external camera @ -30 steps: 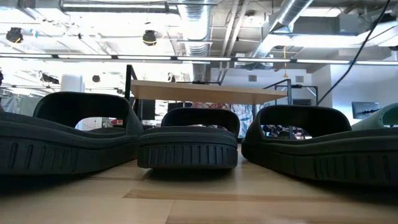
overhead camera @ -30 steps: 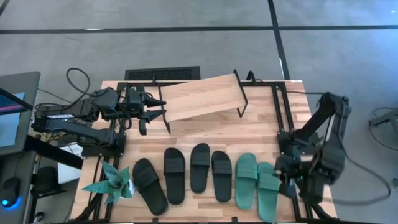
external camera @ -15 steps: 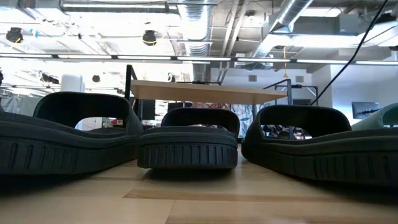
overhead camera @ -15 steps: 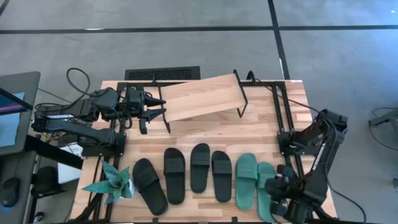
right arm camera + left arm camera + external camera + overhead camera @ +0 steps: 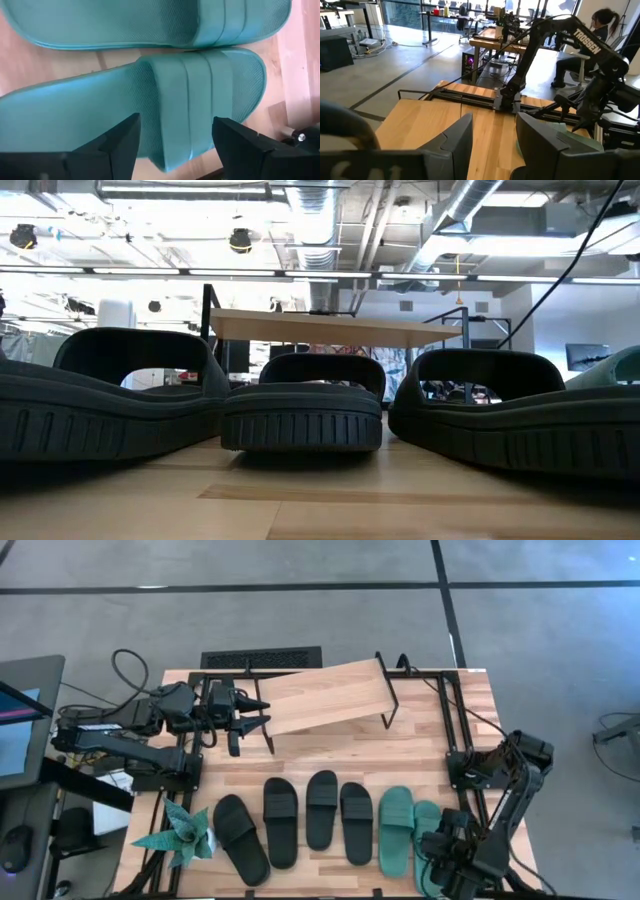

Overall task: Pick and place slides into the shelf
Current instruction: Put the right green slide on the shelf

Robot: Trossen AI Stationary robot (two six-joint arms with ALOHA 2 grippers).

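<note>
Right gripper (image 5: 175,145) is now lowered from above onto the outer teal slide (image 5: 150,105), jaws spread apart astride its strap, so a pick is judged imminent; left gripper (image 5: 492,140) is held parted at the shelf.

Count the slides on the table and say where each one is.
6, in one row along the table's near edge: four black slides, then two teal slides, the last partly under the right gripper.
</note>
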